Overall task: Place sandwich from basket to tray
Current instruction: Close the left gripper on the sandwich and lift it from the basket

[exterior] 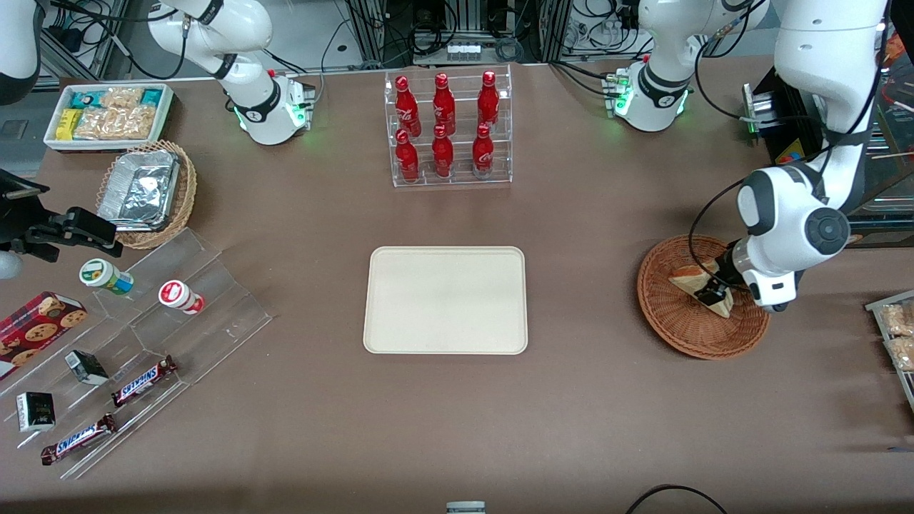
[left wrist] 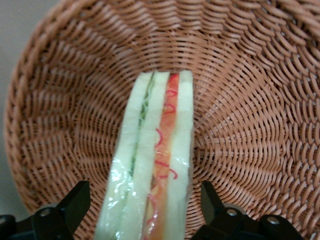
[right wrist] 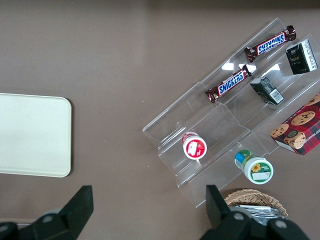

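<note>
Gripper (left wrist: 145,207) in basket (exterior: 685,332) — fingers (apart) flank sandwich (left wrist: 152,165).

It is a robotics lab: a brown table (exterior: 571,400) with shop-like goods, robot bases bolted on, cables and metal frames around. The gripper (exterior: 714,291) is down in the basket (exterior: 685,335).

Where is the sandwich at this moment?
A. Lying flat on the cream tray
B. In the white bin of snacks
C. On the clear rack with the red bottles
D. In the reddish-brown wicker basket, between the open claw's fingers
D: the sandwich stands on edge in the wicker basket, and the claw straddles it with its fingers apart; the tray holds nothing.
</note>
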{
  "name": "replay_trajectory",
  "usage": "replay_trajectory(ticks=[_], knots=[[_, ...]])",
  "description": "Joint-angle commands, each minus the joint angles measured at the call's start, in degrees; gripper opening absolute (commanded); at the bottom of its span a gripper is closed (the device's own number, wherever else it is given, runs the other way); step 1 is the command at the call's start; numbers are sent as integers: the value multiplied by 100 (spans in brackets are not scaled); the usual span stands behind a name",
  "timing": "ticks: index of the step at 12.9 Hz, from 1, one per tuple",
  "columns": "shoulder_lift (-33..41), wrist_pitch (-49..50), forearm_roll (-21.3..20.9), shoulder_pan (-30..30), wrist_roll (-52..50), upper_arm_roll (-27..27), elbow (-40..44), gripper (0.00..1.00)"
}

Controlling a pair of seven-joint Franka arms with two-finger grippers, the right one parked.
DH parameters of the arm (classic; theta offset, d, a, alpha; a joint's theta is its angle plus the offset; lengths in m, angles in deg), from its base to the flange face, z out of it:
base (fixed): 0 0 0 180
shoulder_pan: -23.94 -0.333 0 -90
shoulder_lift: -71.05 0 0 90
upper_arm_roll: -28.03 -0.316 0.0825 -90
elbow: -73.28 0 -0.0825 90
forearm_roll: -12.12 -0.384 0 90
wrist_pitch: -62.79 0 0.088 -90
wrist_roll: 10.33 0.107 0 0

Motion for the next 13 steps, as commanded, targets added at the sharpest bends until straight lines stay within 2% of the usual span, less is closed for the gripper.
replay_trajectory(ticks=[1,4,6,8,10,13], knots=[[-75,-124,54,109,-133,-22,3,66],[108,112,19,101,-28,-13,38,47],[232,838,-25,127,33,31,432,42],[259,1456,-69,546,270,31,1047,33],[32,1449,-392,1178,332,31,1547,32],[-145,1449,-377,1908,254,40,1936,32]])
